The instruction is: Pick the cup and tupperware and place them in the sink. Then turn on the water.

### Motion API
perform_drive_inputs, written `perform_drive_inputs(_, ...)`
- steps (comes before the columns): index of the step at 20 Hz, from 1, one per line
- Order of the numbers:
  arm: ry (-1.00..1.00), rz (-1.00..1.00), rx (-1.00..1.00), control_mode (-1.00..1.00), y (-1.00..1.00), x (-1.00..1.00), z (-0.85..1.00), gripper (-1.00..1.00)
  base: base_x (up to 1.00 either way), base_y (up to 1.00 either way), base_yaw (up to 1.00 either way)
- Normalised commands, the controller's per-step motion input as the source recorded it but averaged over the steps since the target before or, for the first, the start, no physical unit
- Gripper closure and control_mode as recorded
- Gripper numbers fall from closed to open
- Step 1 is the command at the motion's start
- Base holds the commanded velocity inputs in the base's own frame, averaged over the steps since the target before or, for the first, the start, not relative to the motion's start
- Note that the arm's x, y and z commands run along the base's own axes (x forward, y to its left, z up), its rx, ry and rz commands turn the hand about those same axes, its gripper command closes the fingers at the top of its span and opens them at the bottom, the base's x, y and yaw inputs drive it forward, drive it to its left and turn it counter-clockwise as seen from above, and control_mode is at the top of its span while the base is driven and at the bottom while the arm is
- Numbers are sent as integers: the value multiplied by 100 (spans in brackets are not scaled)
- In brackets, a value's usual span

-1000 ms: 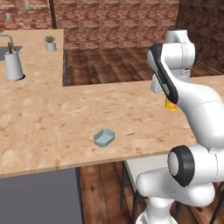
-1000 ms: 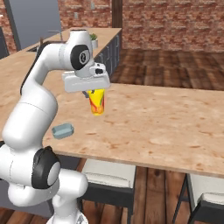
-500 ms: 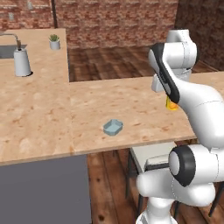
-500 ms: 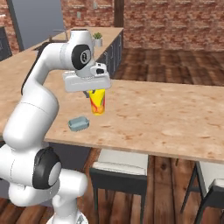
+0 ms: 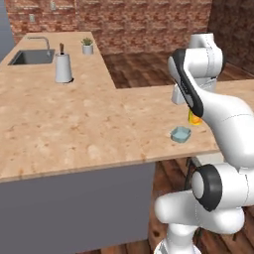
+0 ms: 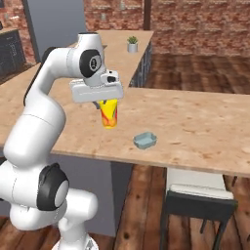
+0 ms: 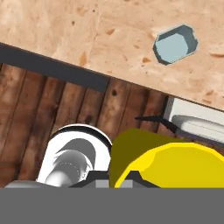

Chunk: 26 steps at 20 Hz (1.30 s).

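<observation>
My gripper is shut on the yellow cup, which has a red-orange band and hangs just above the counter's near edge. The cup peeks out from behind my forearm in the left base view, and its yellow rim sits low in the hand view. The pale blue-grey tupperware lies on the counter beside the cup, apart from it; the same tupperware appears from the other two cameras. The dark sink with its grey faucet is far off at the counter's back left. No water stream is in view.
A tall white paper-towel roll stands on the counter between me and the sink. A small potted plant sits behind it. A stool stands under the counter's front edge, over a wooden floor.
The whole scene has shifted, so the base has driven: the sink and the roll now sit further right in the left base view. The cup stays held in the shut gripper.
</observation>
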Motion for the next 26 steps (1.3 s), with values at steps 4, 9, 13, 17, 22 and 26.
perform_drive_inputs(4, 0, 0, 0, 100, 0, 0, 0, 100, -36, 100, 0)
perform_drive_inputs(9, 0, 0, 0, 100, 0, 0, 0, 100, -29, 100, 0)
perform_drive_inputs(13, 0, 0, 0, 100, 0, 0, 0, 100, -17, 100, 0)
perform_drive_inputs(17, 0, 0, 0, 100, 0, 0, 0, 100, -17, 100, 0)
perform_drive_inputs(22, 0, 0, 0, 100, 0, 0, 0, 100, -17, 100, 0)
perform_drive_inputs(26, 0, 0, 0, 100, 0, 0, 0, 100, -11, 100, 0)
